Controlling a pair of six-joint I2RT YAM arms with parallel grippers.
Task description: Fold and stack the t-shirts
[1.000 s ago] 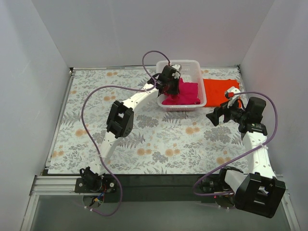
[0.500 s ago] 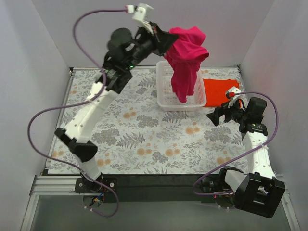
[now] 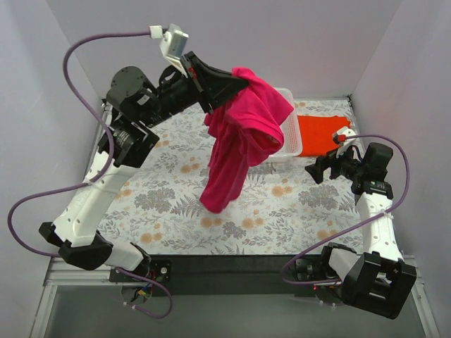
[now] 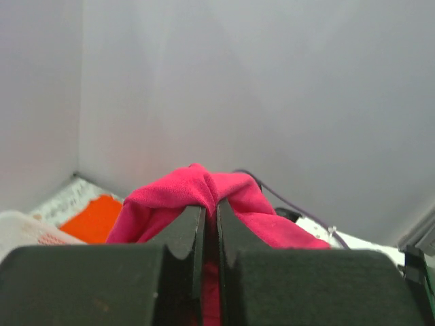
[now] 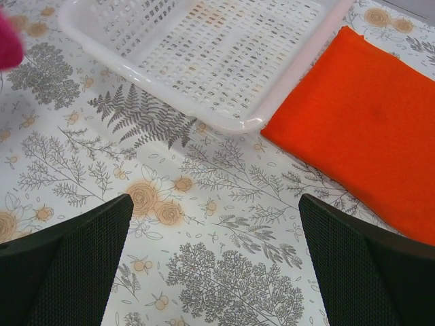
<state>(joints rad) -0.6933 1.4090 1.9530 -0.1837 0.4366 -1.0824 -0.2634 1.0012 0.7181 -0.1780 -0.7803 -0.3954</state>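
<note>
A magenta-pink t-shirt hangs crumpled high over the middle of the table, its lower end near the cloth. My left gripper is shut on a bunch of this shirt at its top. The orange-red t-shirt lies folded flat at the back right, beside the basket; the right wrist view shows it too. My right gripper stands open above the bare tablecloth in front of that shirt, nothing between its fingers.
A white perforated basket stands at the back, partly hidden behind the hanging shirt. White walls close in the table on three sides. The floral tablecloth covers the whole surface.
My left arm has lifted the pink shirt out of the basket and swung it left and forward, over the table's middle. The right arm has not moved.
</note>
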